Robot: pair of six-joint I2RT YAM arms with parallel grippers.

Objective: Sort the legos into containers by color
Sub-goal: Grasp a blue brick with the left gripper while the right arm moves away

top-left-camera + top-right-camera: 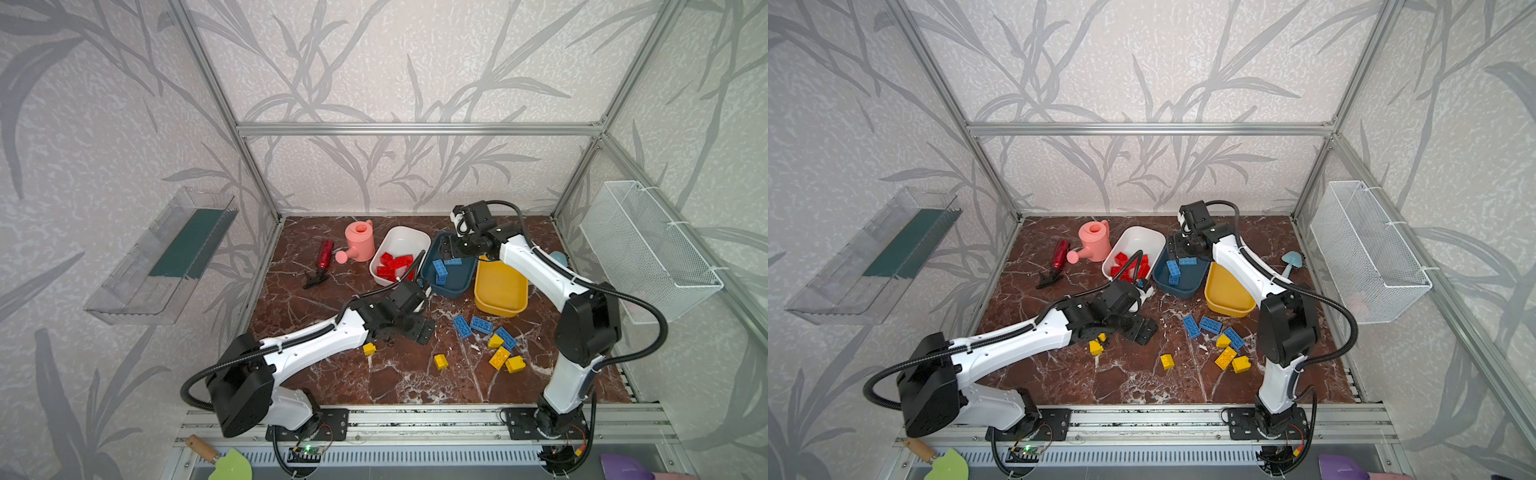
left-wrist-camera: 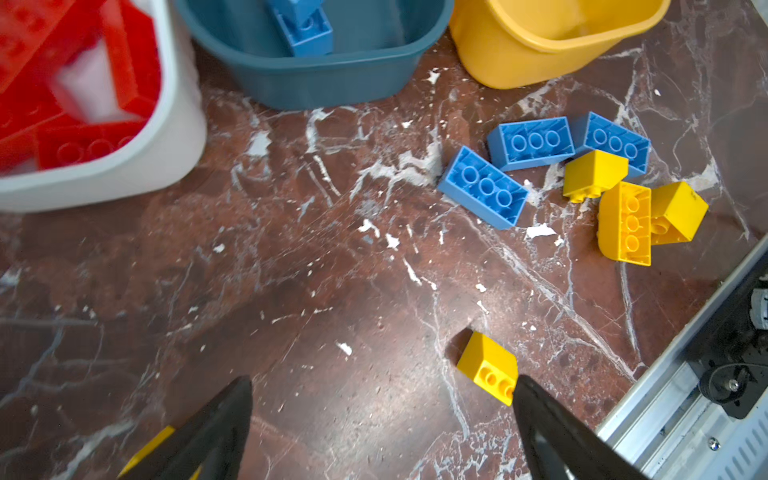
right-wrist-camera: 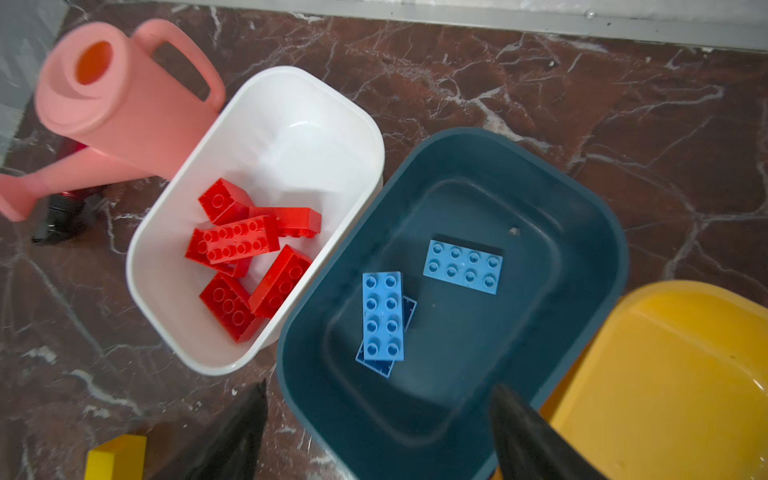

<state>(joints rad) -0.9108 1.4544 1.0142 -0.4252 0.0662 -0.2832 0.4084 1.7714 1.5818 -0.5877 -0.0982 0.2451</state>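
**Red sorted, blue half done, yellow not begun**

On the marble tabletop (image 1: 353,382), three tubs stand in a row across the upper middle of both top views. The white tub (image 1: 405,243) is on the left, the teal tub (image 1: 453,286) in the middle and the yellow tub (image 1: 500,291) on the right. The yellow tub is empty.

The right gripper (image 3: 379,384) hovers over the teal tub with its fingers spread, holding nothing. The left gripper (image 2: 382,382) hangs low over the tabletop near frame centre, fingers likewise parted and empty. A single yellow brick (image 2: 488,368) lies just beside one finger.

Bricks by count:
- About six red bricks (image 3: 243,241) are piled in the white tub, and none shows outside it.
- Three blue bricks (image 3: 382,316) are in the teal tub, one lying on another.
- Three loose blue bricks (image 1: 481,324) and five loose yellow bricks (image 1: 499,357) lie on the tabletop below the tubs.

I judge that eight bricks remain to be moved.
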